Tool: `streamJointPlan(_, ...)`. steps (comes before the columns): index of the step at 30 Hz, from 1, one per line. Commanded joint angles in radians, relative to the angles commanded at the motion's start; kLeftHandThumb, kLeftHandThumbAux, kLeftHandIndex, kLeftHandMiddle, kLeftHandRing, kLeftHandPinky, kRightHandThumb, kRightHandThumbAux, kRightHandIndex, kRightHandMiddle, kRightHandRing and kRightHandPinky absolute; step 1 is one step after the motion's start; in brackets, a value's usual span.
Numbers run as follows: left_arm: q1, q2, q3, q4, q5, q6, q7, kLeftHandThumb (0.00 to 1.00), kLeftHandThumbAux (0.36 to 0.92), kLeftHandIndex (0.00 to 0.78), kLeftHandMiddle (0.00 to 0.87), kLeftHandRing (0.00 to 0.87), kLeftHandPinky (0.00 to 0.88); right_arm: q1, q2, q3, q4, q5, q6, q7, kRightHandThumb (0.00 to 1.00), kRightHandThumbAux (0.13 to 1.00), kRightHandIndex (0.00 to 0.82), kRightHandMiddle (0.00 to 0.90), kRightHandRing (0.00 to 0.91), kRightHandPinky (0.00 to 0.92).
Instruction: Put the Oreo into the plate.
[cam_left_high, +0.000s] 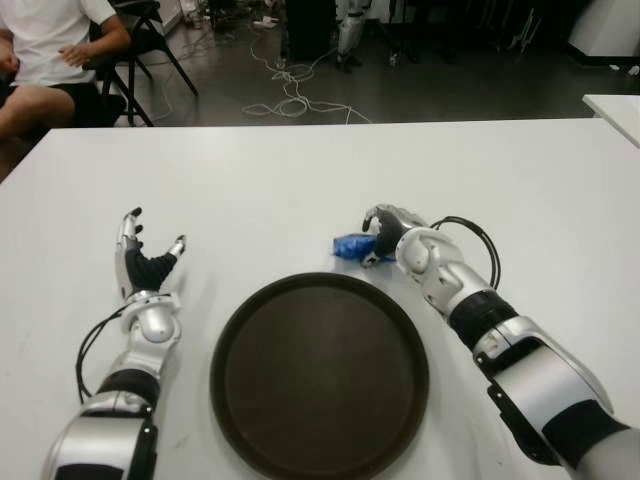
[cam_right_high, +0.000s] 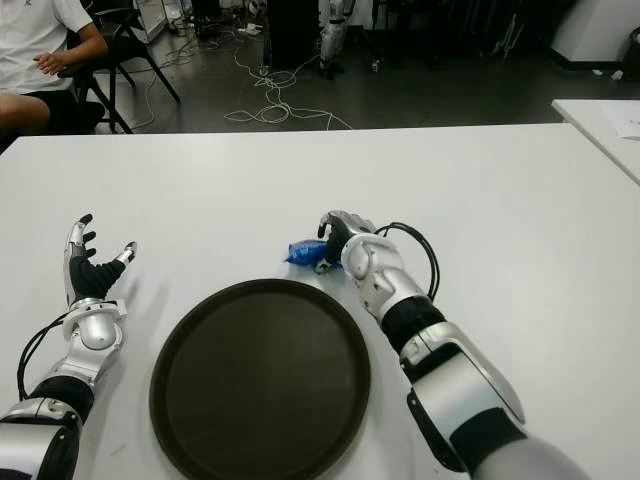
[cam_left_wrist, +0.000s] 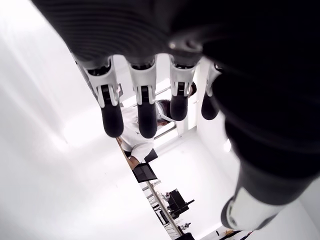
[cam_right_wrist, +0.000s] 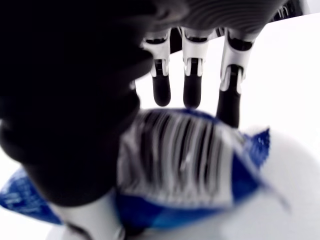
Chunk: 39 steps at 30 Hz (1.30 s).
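A blue Oreo packet (cam_left_high: 350, 246) lies on the white table (cam_left_high: 300, 180), just past the far rim of the dark round plate (cam_left_high: 232, 330). My right hand (cam_left_high: 385, 232) is curled over the packet's right end. In the right wrist view the packet (cam_right_wrist: 185, 170) sits against the palm, with the thumb on one side and the fingers (cam_right_wrist: 192, 90) behind its other edge. Nothing lies in the plate. My left hand (cam_left_high: 150, 262) shows left of the plate, its fingers (cam_left_wrist: 142, 107) spread and holding nothing.
A seated person (cam_left_high: 40, 60) and a black chair (cam_left_high: 150, 40) are beyond the table's far left corner. Cables (cam_left_high: 290, 95) trail on the floor behind. The corner of a second white table (cam_left_high: 615, 110) shows at the right edge.
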<state>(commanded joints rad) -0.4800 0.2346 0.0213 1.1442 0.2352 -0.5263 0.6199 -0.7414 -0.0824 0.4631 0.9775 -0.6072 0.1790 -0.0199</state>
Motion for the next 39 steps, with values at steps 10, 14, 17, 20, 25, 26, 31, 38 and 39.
streamJointPlan(10,-0.003,0.002,-0.002,0.006,0.005,-0.001,0.008,0.263,0.779,0.112,0.106,0.141,0.233,-0.006,0.007,-0.015,0.032,0.028,-0.029,-0.008,0.399,0.812,0.639,0.747,0.750,0.760)
streamJointPlan(14,-0.004,0.001,-0.001,0.007,0.004,-0.003,0.009,0.278,0.785,0.112,0.103,0.140,0.243,-0.009,0.007,-0.015,0.036,0.037,-0.031,0.002,0.408,0.808,0.652,0.763,0.768,0.777)
streamJointPlan(17,-0.003,0.000,-0.002,0.005,0.005,-0.005,0.010,0.282,0.785,0.112,0.106,0.146,0.255,-0.009,0.007,-0.015,0.036,0.040,-0.033,0.006,0.413,0.807,0.659,0.768,0.776,0.782)
streamJointPlan(20,-0.003,0.000,-0.002,0.004,0.005,-0.006,0.007,0.284,0.781,0.113,0.104,0.144,0.252,-0.008,0.004,-0.014,0.033,0.041,-0.039,0.013,0.415,0.810,0.663,0.773,0.781,0.784)
streamJointPlan(25,-0.003,0.000,-0.002,0.004,0.004,-0.008,0.005,0.298,0.782,0.124,0.100,0.128,0.205,-0.006,0.000,-0.011,0.023,0.040,-0.045,0.021,0.419,0.817,0.654,0.767,0.776,0.778)
streamJointPlan(26,-0.003,0.000,-0.002,0.004,0.003,-0.008,0.004,0.297,0.778,0.123,0.096,0.122,0.194,-0.005,-0.001,-0.011,0.021,0.040,-0.046,0.023,0.418,0.818,0.656,0.768,0.779,0.781)
streamJointPlan(31,-0.002,0.000,-0.001,0.004,0.002,-0.001,0.001,0.264,0.766,0.112,0.089,0.112,0.180,-0.004,-0.007,-0.008,0.013,0.039,-0.053,0.041,0.412,0.823,0.656,0.772,0.780,0.779)
streamJointPlan(38,0.000,-0.001,-0.003,0.001,0.005,0.004,0.004,0.224,0.768,0.106,0.097,0.118,0.175,0.000,-0.009,-0.009,-0.002,0.040,-0.045,0.057,0.621,0.753,0.490,0.755,0.759,0.753)
streamJointPlan(39,0.000,-0.001,-0.003,0.000,0.005,0.005,0.005,0.222,0.768,0.105,0.098,0.119,0.176,0.002,-0.010,-0.010,-0.006,0.040,-0.045,0.057,0.637,0.748,0.479,0.755,0.758,0.752)
